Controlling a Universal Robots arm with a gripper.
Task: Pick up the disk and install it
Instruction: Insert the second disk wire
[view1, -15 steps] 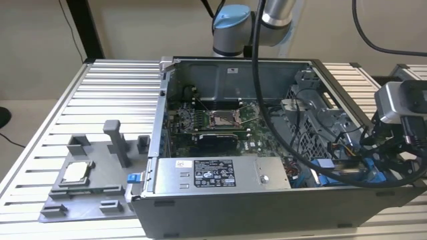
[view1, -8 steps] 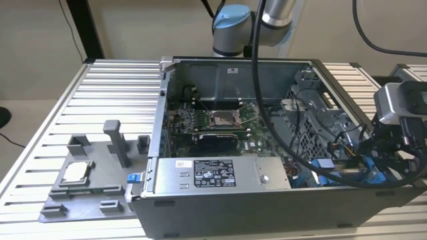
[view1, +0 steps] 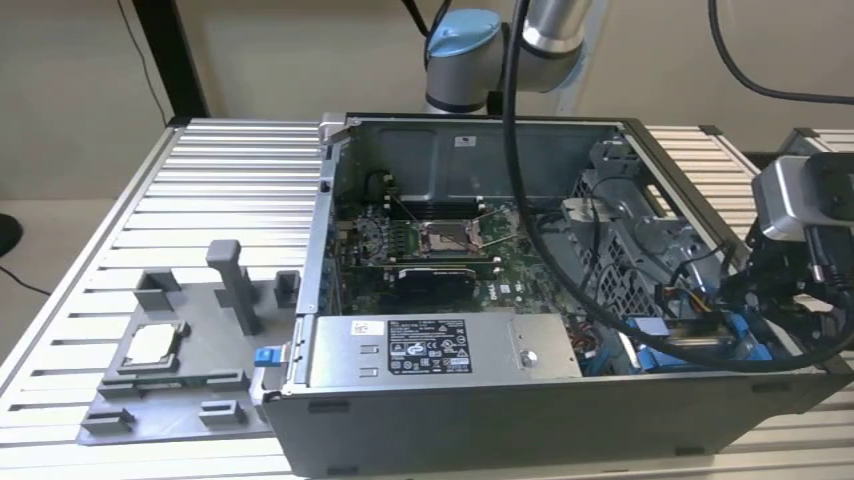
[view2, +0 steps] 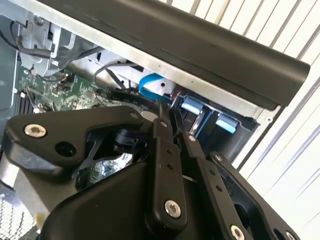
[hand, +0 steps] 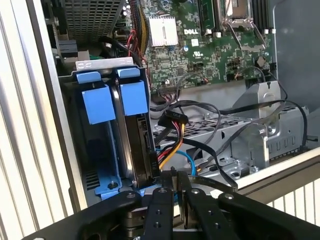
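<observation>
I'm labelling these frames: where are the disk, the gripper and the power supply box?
the disk (hand: 136, 145): first wrist view, on its dark edge below the blue tab.
the gripper (hand: 177, 173): first wrist view, at its tip.
the power supply box (view1: 427, 350): exterior view, on its labelled face.

The open grey metal computer case held a green circuit board and blue plastic drive tabs. Red, yellow and orange wires ran beside a blue cable (black ones too). The ribbed silver counter showed pale stripes.
</observation>
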